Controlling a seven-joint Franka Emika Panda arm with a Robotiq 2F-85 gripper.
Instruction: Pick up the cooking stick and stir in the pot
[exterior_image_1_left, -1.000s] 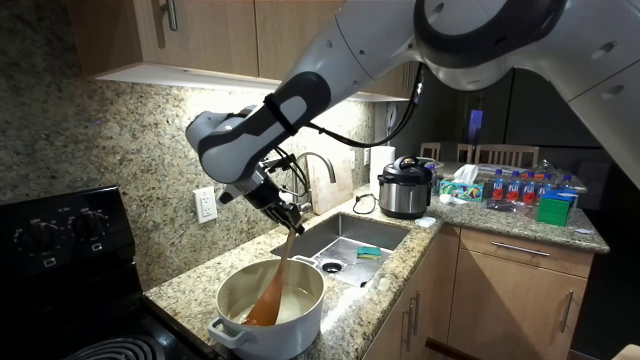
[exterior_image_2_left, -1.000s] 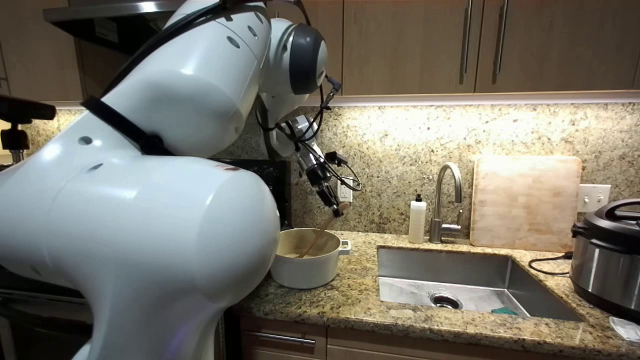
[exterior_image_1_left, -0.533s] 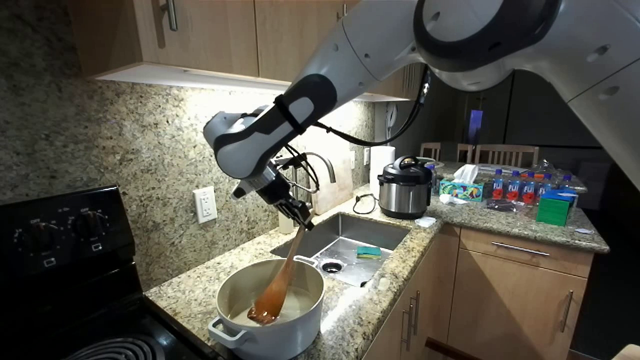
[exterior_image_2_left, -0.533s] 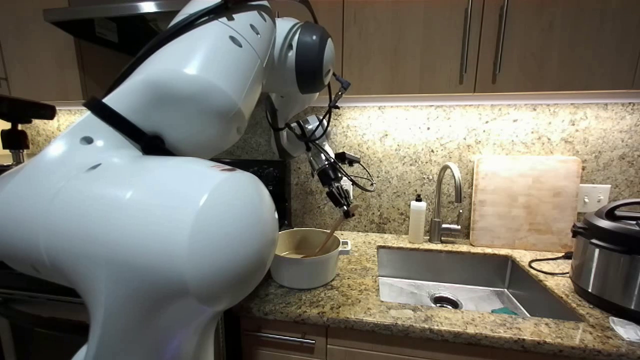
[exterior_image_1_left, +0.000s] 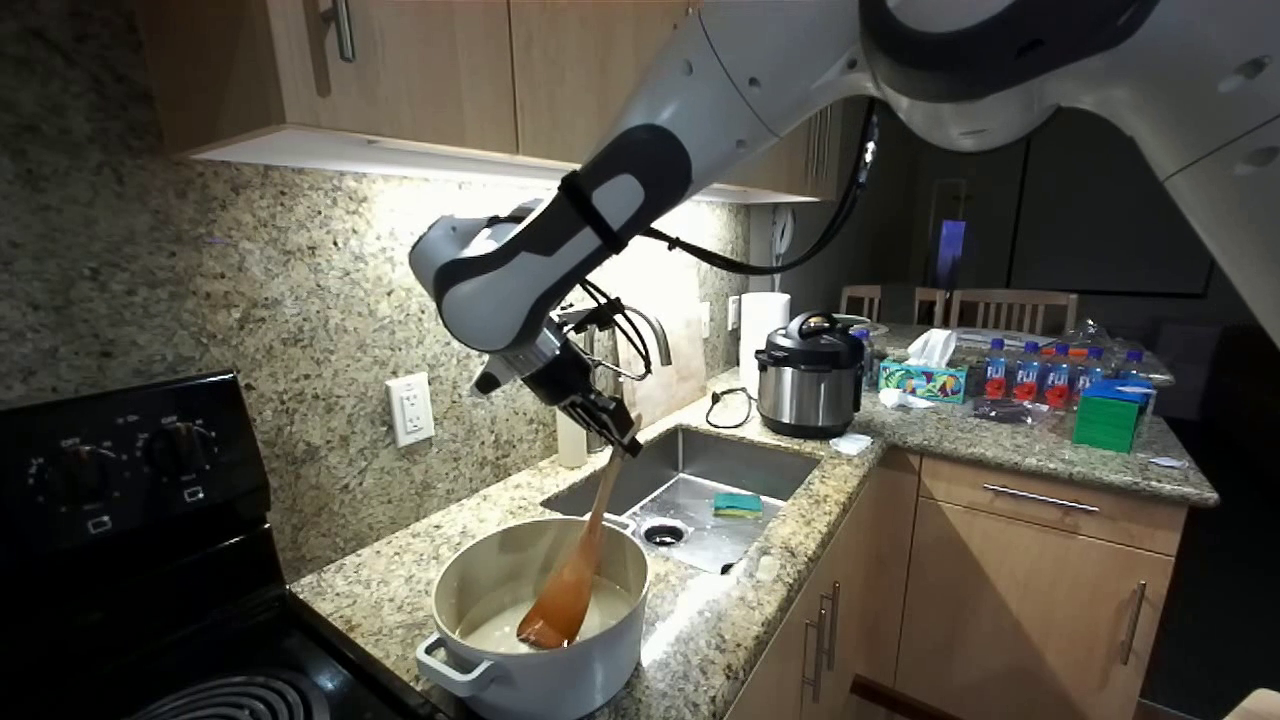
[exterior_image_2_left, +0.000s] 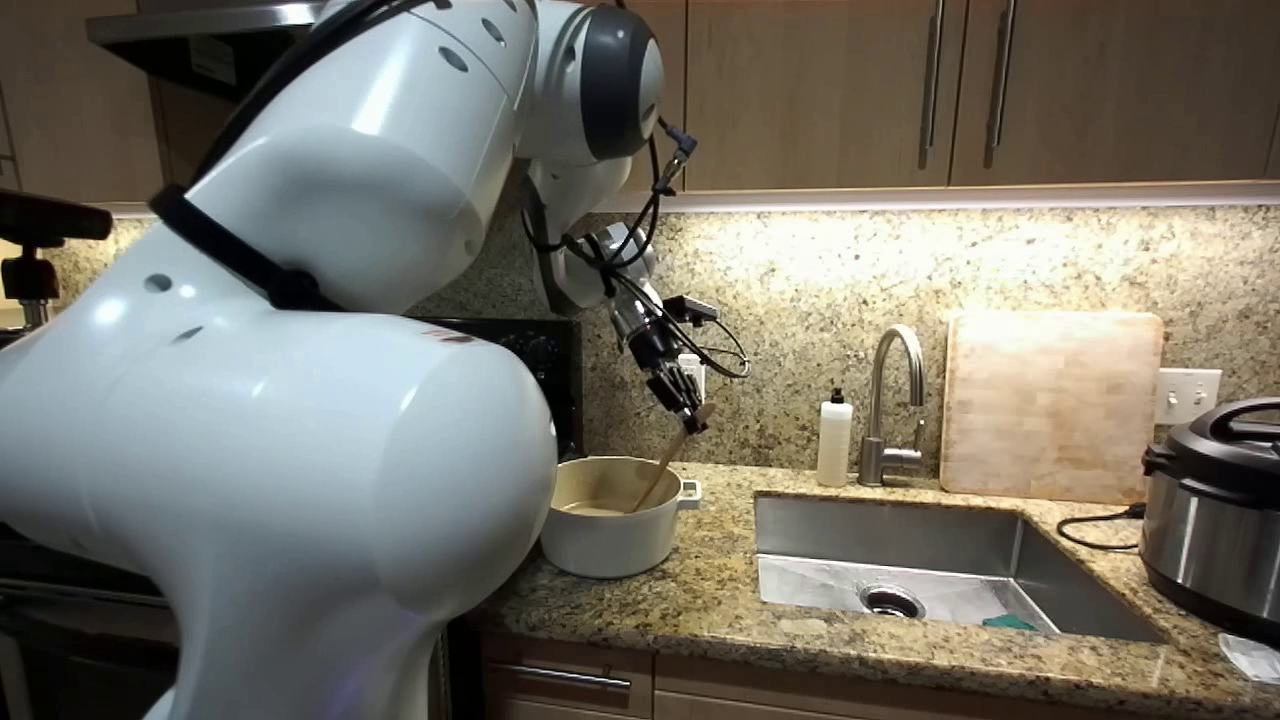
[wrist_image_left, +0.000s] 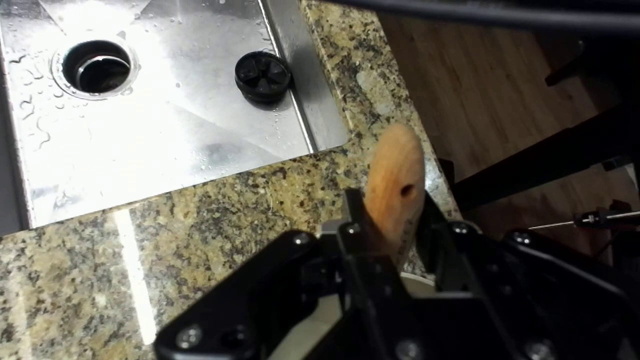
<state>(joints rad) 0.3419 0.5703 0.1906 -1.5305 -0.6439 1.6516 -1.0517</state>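
The pot (exterior_image_1_left: 600, 672), round and pale with small side handles, stands on the counter beside the stove and holds some pale liquid. In both exterior views the wooden cooking stick (exterior_image_1_left: 566, 592) leans into it, its broad end down at the liquid and its handle rising past the rim toward the sink side. My gripper (exterior_image_2_left: 697, 420) is above the pot, shut on the upper handle. From the wrist view, the rounded handle end with its small hole (wrist_image_left: 397, 170) pokes out between the two fingers (wrist_image_left: 356, 210). The pot's inside (wrist_image_left: 312, 325) is mostly hidden there by the gripper.
Right beside the pot lies the steel sink (exterior_image_2_left: 900, 530), with a faucet (exterior_image_2_left: 885, 400) and soap bottle (exterior_image_2_left: 835, 440) behind it. A black stove (exterior_image_1_left: 130, 480) adjoins the pot's opposite side. A lidded cooker (exterior_image_1_left: 810, 375) stands past the sink. Cabinets (exterior_image_1_left: 420, 80) hang above.
Over the last second, my gripper has shifted toward the sink with the stick. The broad end has swept across the pot in the same direction. The pot has stayed in place.
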